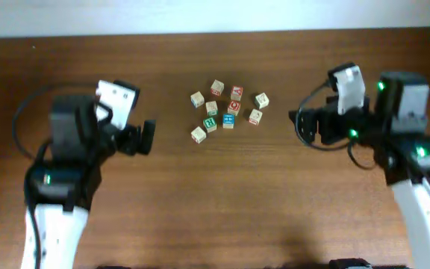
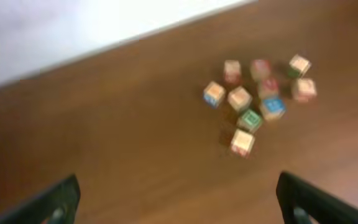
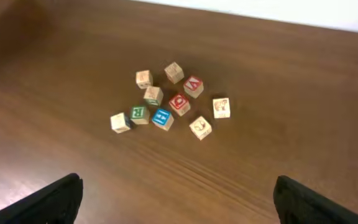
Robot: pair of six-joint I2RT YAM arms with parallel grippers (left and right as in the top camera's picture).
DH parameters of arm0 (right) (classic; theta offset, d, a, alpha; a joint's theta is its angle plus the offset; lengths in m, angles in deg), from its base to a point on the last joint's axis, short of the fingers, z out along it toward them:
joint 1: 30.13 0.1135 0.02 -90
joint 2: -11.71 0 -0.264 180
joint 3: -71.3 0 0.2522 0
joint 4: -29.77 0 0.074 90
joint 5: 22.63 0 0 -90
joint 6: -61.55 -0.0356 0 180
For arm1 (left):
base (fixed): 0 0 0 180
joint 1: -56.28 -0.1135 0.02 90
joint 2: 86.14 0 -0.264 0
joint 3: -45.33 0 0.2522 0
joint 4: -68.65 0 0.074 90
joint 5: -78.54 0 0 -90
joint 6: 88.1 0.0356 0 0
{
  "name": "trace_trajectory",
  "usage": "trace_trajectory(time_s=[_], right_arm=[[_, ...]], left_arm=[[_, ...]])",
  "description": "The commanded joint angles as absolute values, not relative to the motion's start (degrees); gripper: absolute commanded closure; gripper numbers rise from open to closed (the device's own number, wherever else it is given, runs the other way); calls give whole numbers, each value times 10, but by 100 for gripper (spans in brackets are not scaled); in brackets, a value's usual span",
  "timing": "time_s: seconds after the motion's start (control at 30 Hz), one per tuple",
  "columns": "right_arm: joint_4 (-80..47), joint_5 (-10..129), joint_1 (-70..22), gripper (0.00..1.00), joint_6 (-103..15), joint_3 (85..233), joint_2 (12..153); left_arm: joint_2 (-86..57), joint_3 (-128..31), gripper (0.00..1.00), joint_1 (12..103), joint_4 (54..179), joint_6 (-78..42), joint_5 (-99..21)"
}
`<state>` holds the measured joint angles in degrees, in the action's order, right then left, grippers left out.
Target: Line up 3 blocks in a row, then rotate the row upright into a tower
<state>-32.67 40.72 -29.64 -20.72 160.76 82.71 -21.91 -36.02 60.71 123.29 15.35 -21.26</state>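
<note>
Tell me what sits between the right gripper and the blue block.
A pale block with an orange-red mark; otherwise bare wood. The overhead view shows it.

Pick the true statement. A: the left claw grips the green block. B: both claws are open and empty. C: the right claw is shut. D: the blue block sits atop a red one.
B: the left claw and the right claw both gape with nothing between their fingers, and the green block lies apart from both.
</note>
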Motion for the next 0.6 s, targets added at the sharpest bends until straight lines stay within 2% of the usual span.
trace_trajectory(time_s=[0.0,0.1,0.17,0.23,0.3,0.43,0.53,0.57], right_arm=[[-369,367,-298,2,-206,1677,924],[-278,292,-297,1,-260,1677,1018],[-217,441,-262,10,-407,1677,1071],[-188,593,-205,12,-481,1677,1103],[-165,671,-149,14,-535,1682,1153],[-161,710,-96,32,-679,1684,1251],[-136,711,-90,44,-693,1684,1311],[-126,719,-88,51,-692,1683,1315]], left_arm=[[-129,-425,1,606,1276,148,-318],[-109,-425,1,606,1270,148,-321],[-109,-425,1,606,1270,145,-320],[-109,-425,1,606,1270,54,-231],[-109,-425,1,606,1273,-89,-110],[-109,-425,1,606,1273,-92,-110],[-108,-425,1,606,1291,-105,-110],[-108,-425,1,606,1295,-105,-110]])
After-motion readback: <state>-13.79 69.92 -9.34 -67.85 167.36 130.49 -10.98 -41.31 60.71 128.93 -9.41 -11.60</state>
